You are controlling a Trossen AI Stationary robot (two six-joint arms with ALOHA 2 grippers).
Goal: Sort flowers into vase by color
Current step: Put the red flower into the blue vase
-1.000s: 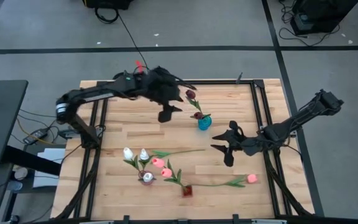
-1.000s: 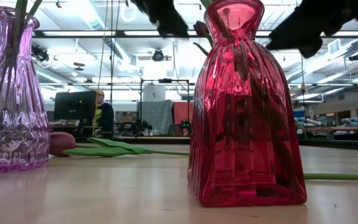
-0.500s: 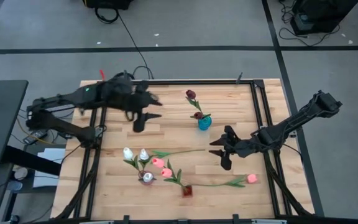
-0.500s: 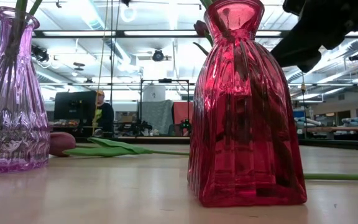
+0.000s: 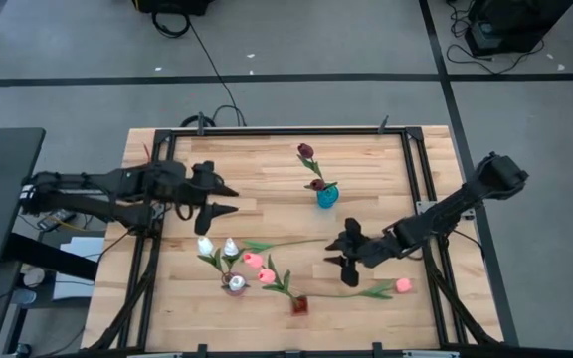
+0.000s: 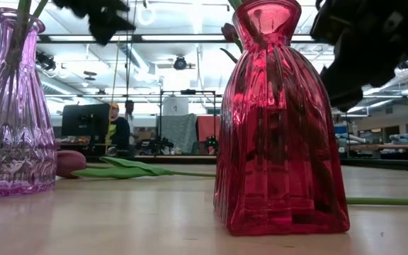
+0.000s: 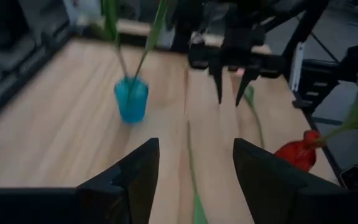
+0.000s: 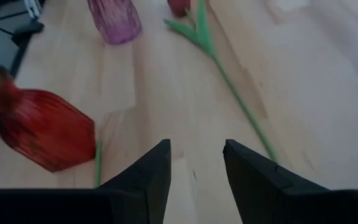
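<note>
Over the desk's left edge, the left gripper (image 5: 225, 198) has drawn back from the small blue glass vase (image 5: 326, 195), jaws spread and empty, while the right gripper (image 5: 343, 252), jaws also spread, has dropped toward the loose maroon tulip with long green stem (image 5: 402, 285) lying across the middle of the table, likely the next pick.

Maroon tulip (image 5: 305, 151) upright in blue vase (image 5: 326, 195); white tulips (image 5: 217, 246) in purple vase (image 5: 234, 284); pink tulip (image 5: 402, 285) flat on table.

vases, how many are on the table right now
3: a blue vase toward the table's far side, a purple vase near the front edge on the left, and a red vase beside it, to its right.
</note>
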